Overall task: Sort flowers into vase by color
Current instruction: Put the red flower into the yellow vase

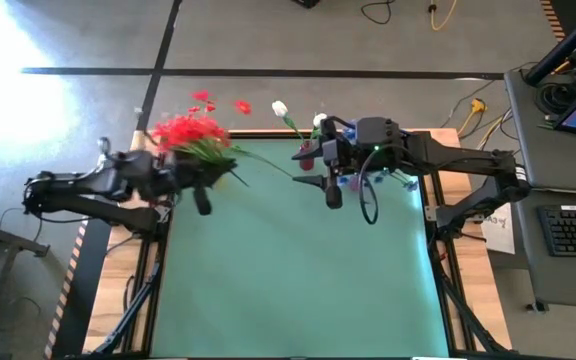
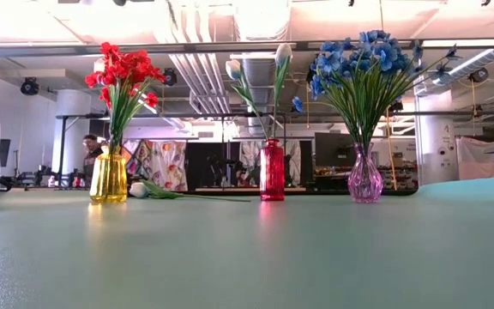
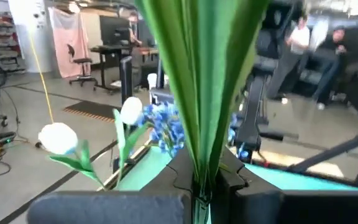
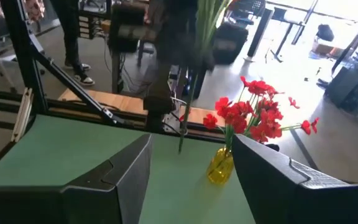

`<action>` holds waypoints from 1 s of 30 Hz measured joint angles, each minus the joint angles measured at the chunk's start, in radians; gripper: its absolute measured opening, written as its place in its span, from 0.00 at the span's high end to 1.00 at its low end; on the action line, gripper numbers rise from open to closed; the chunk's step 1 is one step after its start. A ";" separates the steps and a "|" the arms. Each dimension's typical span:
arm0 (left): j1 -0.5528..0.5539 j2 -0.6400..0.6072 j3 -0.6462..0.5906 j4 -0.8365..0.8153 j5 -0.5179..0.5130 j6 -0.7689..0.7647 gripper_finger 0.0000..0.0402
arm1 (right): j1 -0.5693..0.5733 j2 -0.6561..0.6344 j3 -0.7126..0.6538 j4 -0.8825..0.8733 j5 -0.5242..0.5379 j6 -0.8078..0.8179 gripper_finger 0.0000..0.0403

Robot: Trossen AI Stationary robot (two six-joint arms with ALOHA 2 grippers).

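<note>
Three vases stand in a row at the table's far edge. A yellow vase [image 2: 109, 178] holds red flowers [image 2: 123, 69], a red vase [image 2: 271, 172] holds white tulips [image 2: 283, 53], and a pink vase [image 2: 364, 178] holds blue flowers [image 2: 367, 56]. One white flower [image 2: 140, 190] lies flat on the table beside the yellow vase. My left gripper [image 3: 201, 190] is raised near the yellow vase and shut on a green-leaved bunch of red flowers. My right gripper [image 4: 191, 180] is open and holds nothing; it hovers near the red and pink vases [image 1: 330, 192]. My left gripper pinches the flowers' bunched green leaves and stem [image 3: 199, 171] between its two fingers. The fingers come in level from the table's left side, across the stem. The leaves fan up above the fingers and the bare stem end [image 4: 180, 144] hangs below, clear of the table.
The green mat [image 1: 298, 280] stretches bare toward the near edge. A desk with a keyboard [image 1: 573, 230] stands to the right of the table. Cables lie on the floor behind it, and people and furniture show in the room beyond.
</note>
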 joint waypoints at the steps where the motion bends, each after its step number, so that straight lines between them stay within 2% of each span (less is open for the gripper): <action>1: 0.000 -0.032 0.000 -0.017 0.000 -0.006 1.00 | 0.000 0.000 0.000 -0.001 0.000 -0.002 0.46; 4: 0.000 -0.119 0.000 -0.071 -0.002 -0.010 1.00 | 0.000 0.005 -0.001 0.000 -0.001 -0.010 0.47; 7: 0.000 -0.189 0.000 -0.132 -0.046 -0.015 1.00 | 0.000 0.006 -0.001 0.000 0.000 -0.011 0.47; 9: 0.000 -0.230 0.000 -0.176 -0.112 -0.017 1.00 | 0.000 0.009 -0.001 0.001 -0.001 -0.012 0.47; 12: 0.000 -0.287 0.000 -0.237 -0.269 -0.018 1.00 | 0.000 0.011 -0.001 0.000 -0.001 -0.014 0.47; 14: 0.000 -0.318 0.000 -0.248 -0.324 -0.018 1.00 | 0.000 0.015 -0.001 0.000 -0.001 -0.010 0.47; 18: 0.000 -0.362 0.012 -0.277 -0.321 -0.002 1.00 | 0.000 0.019 -0.001 -0.001 -0.001 0.000 0.47; 23: 0.000 -0.379 0.119 -0.480 -0.328 -0.075 1.00 | 0.000 0.019 -0.001 -0.001 -0.002 0.011 0.47; 30: 0.000 -0.320 0.180 -0.719 -0.339 -0.201 1.00 | 0.000 0.020 -0.001 0.000 -0.002 0.010 0.46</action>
